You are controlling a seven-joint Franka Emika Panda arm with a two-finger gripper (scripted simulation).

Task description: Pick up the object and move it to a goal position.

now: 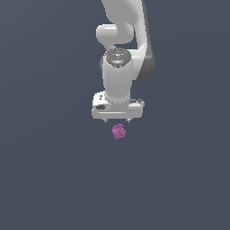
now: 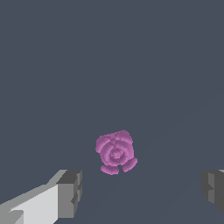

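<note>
The object is a small magenta-purple rose-like lumpy chunk (image 1: 119,131) lying on the flat dark grey floor, just in front of and below my white gripper (image 1: 117,120). In the wrist view the object (image 2: 115,152) sits ahead of the line between my two fingers, nearer one fingertip (image 2: 70,192) than the other, apart from both. My gripper (image 2: 140,190) is open wide and empty, pointing straight down above the floor. Only the short finger tips show under the hand in the exterior view.
The white arm (image 1: 119,58) rises behind the hand toward the top of the exterior view. The dark grey floor (image 1: 49,170) stretches flat on all sides. No goal marker shows.
</note>
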